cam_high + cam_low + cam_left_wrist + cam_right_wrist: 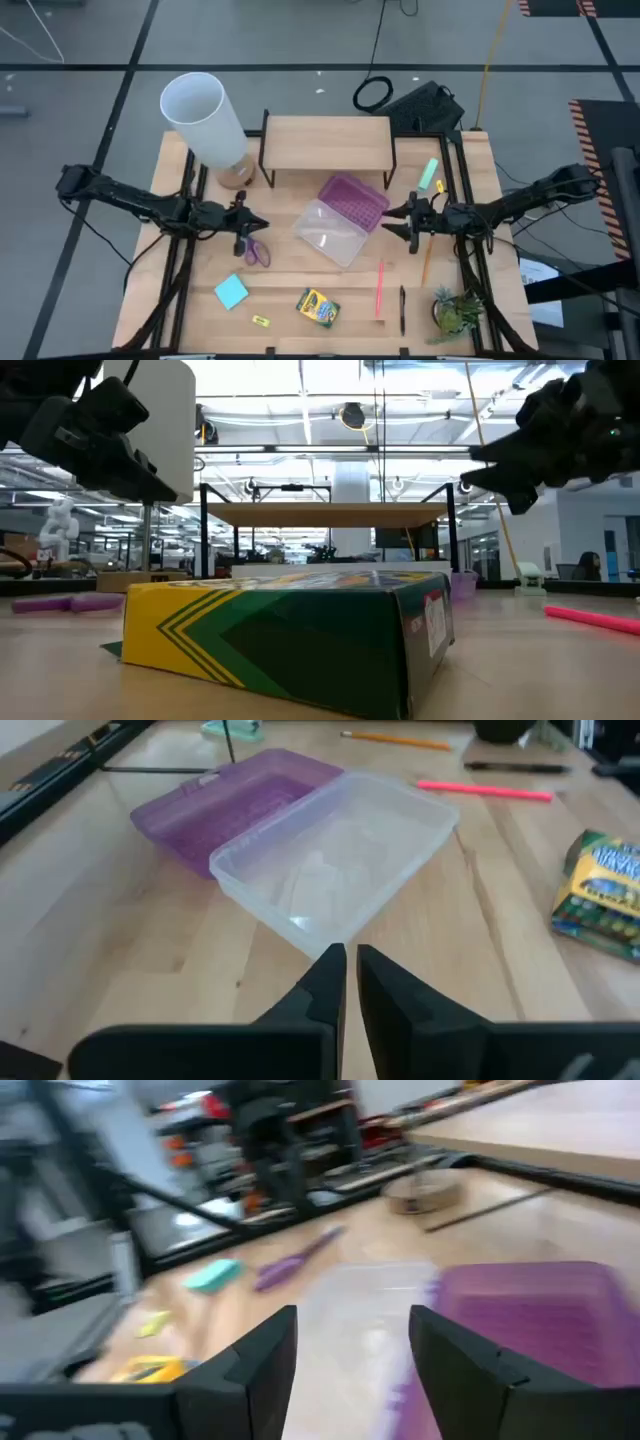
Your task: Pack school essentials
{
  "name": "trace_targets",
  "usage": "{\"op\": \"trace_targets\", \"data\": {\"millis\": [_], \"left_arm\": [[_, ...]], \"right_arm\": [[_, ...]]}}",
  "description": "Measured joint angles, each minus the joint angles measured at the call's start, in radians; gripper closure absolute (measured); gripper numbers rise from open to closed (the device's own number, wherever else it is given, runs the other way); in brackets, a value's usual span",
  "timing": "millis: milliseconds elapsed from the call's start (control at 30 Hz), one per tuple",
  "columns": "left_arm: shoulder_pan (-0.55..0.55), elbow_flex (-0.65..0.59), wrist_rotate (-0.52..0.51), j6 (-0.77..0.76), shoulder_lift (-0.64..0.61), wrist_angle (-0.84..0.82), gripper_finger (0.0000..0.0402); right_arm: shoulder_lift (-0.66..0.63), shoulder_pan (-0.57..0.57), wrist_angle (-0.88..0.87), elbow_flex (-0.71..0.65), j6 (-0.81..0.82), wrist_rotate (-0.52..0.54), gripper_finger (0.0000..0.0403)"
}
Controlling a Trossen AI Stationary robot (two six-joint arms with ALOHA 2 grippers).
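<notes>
Scissors (257,251): flat on the counter (300,290), just beside and below the left pincer (243,232), which is pressed together and empty; handles toward the near edge, long axis roughly fore-and-aft. Right pincer (412,225): spread, empty, across the open case (335,232), nearer the pens (380,288). Left arm judged nearer the scissors.

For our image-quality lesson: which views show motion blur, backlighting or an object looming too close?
Right wrist view: streaky motion blur across the clear case. Low view: crayon box looms large, bright ceiling lights leave both grippers as dark shapes. High and left wrist views: evenly lit, sharp.
</notes>
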Motion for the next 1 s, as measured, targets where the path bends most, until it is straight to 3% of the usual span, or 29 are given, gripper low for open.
{"op": "trace_targets", "data": {"millis": [67,200,600,767,1000], "left_arm": [[-0.005,0.000,-0.001,0.025,0.028,0.025,0.0368],[-0.005,0.000,-0.001,0.049,0.069,0.054,0.0352],[-0.004,0.000,-0.049,-0.024,0.086,0.041,0.0226],[-0.004,0.000,-0.087,-0.118,0.086,0.027,0.0216],[-0.058,0.000,-0.061,-0.248,0.086,-0.011,0.0215]], "right_arm": [[0.030,0.003,0.000,-0.001,-0.001,0.065,0.0217],[0.068,0.001,0.044,-0.001,-0.013,0.072,0.0217],[0.078,0.001,0.076,-0.001,-0.035,0.072,0.0218],[0.078,0.001,0.125,0.000,-0.091,0.072,0.0218],[0.078,0.001,0.207,0.001,-0.222,0.036,0.0218]]}}
